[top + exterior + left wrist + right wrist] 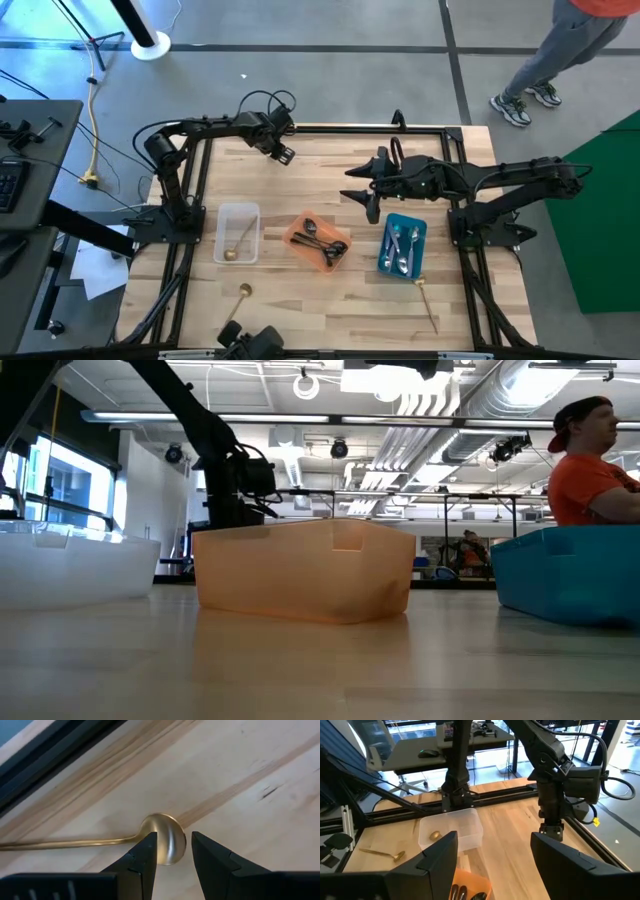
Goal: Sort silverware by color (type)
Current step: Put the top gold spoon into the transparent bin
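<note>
A gold spoon lies on the table by the far edge, bowl face down, handle flat on the wood. My left gripper points down at it, open, one finger on either side of the bowl; the high view shows this gripper just left of centre. My right gripper waits open, high over the table's middle. A clear tray holds a gold spoon, an orange tray dark spoons, a blue tray silver spoons. Two more gold spoons lie loose on the table. My left gripper comes from above, pointing down, with its fingers straddling the gold spoon's bowl. I cannot tell whether the fingers touch the bowl. The spoon lies flat on the table.
The black frame rail runs along the far edge right beside the spoon. The three trays stand in a row across the table's middle. A person in an orange shirt is beyond the table on the right.
</note>
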### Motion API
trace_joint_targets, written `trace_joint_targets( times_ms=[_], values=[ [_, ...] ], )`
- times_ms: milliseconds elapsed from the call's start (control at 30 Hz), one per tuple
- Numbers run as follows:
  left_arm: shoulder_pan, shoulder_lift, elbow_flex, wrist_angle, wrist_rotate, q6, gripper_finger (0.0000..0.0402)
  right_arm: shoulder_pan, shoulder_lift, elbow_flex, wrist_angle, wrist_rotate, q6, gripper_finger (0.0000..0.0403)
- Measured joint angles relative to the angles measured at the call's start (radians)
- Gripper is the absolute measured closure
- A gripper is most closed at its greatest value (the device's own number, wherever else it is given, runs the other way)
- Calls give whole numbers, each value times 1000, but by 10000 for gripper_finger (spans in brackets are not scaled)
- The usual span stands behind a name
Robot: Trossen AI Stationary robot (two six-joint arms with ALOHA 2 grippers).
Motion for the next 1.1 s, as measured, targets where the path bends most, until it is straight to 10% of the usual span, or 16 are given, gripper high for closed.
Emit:
trace_joint_targets(
  times_ms=[633,1100],
  values=[
    [-8,62,0,5,-22,25,293,0,0,0,-2,21,-2,167],
    [-12,45,-2,8,-36,114,395,0,0,0,-3,21,-3,167]
  ],
)
